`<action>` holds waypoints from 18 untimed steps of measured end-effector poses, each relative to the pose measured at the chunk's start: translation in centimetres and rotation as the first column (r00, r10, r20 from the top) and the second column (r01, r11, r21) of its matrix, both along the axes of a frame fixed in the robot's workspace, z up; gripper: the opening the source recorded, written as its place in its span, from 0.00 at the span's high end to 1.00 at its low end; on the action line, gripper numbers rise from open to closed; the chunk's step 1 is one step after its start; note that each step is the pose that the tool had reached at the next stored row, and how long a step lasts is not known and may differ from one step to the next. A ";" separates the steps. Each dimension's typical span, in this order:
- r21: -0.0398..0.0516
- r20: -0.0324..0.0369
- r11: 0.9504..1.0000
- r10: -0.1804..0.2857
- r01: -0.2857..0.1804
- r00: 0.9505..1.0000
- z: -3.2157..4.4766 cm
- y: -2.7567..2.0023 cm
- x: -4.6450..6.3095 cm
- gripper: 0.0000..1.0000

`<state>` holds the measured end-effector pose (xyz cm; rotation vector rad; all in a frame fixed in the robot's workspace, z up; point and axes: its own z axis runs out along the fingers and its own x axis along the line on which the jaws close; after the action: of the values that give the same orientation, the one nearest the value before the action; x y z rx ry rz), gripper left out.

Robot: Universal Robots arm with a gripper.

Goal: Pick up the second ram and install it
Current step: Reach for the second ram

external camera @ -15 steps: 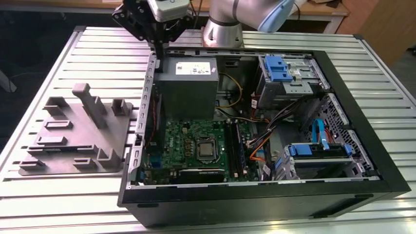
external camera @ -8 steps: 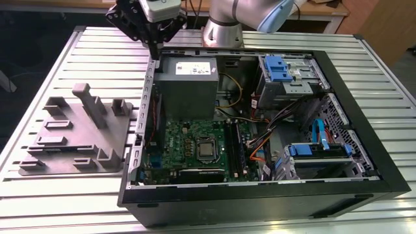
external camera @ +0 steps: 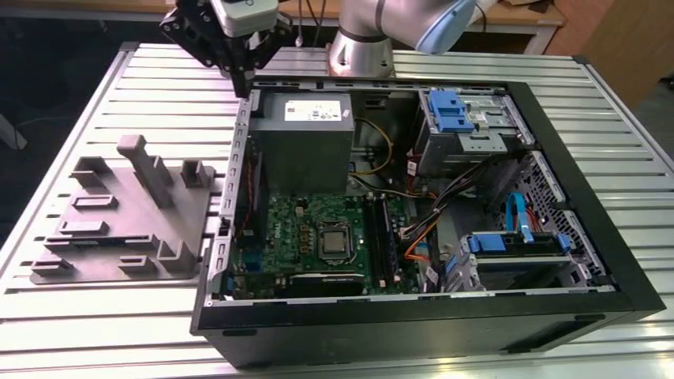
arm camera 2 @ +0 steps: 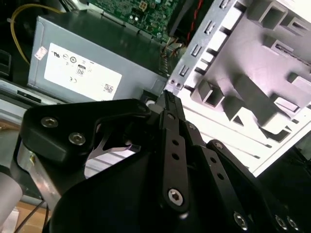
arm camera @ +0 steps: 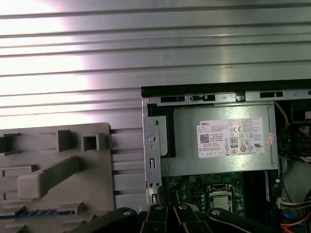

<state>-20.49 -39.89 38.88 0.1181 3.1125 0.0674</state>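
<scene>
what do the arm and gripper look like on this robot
The arm is a smooth silver-grey tube with a pale blue cap at its joint. The gripper is matt black, built of flat linked bars held by silver screws, tapering toward its end. A white box sits at the wrist.

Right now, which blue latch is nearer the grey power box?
The blue plastic latch on the silver drive cage, level with the grey metal power box.
</scene>
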 end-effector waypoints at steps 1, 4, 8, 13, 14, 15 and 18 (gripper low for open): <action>0.000 0.000 1.000 0.000 0.000 1.000 -0.02 0.00 -0.2 0.90; 0.000 0.000 1.000 0.000 0.000 1.000 -0.09 0.00 -0.7 0.90; 0.000 0.000 1.000 0.000 0.000 1.000 -0.16 -0.01 -1.3 0.90; 0.000 0.000 1.000 0.000 0.000 1.000 -0.25 0.00 -2.2 0.90; 0.000 0.000 1.000 0.000 0.000 1.000 -0.27 0.00 -2.4 0.90; 0.000 0.000 1.000 0.000 0.000 1.000 -0.29 0.00 -2.6 0.90; 0.000 0.000 1.000 0.000 0.000 1.000 -0.36 -0.01 -3.3 0.90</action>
<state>-23.79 -39.90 38.53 0.1179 3.1125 0.0676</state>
